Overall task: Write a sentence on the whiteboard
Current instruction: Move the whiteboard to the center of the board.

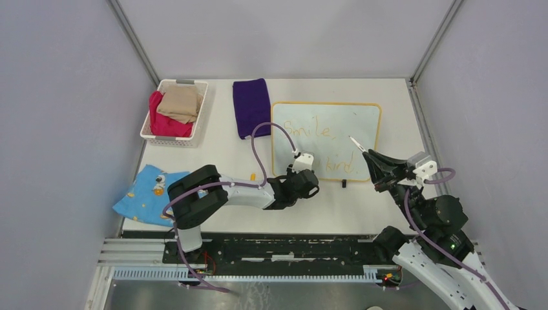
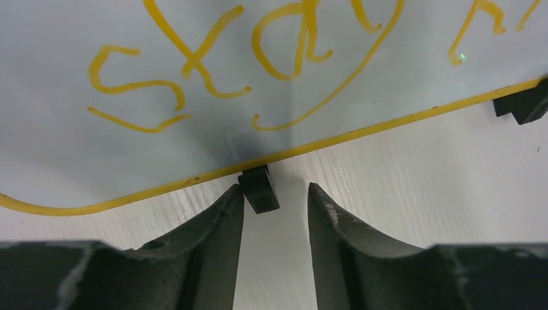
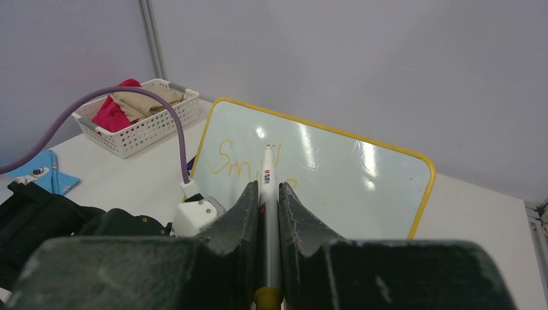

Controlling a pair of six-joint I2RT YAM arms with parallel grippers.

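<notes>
The whiteboard (image 1: 326,139) stands tilted at the table's back middle, and the sentence (image 1: 310,129) is on it in orange-yellow, "Smile," above "stay kind". The left wrist view shows "stay" (image 2: 194,64) close up above the yellow frame. My left gripper (image 2: 274,188) is open at the board's near edge. Its fingers straddle one black foot (image 2: 258,190), the left finger against it and the right finger apart. My right gripper (image 3: 269,187) is shut on a white marker (image 3: 267,171), held off the board's right part, with the marker (image 1: 357,143) tip pointing at the board.
A white basket (image 1: 152,129) with red and tan cloths sits at the back left. A purple cloth (image 1: 251,106) lies beside the board, and a blue patterned cloth (image 1: 145,194) lies at the near left. The board's second black foot (image 2: 523,103) is to the right.
</notes>
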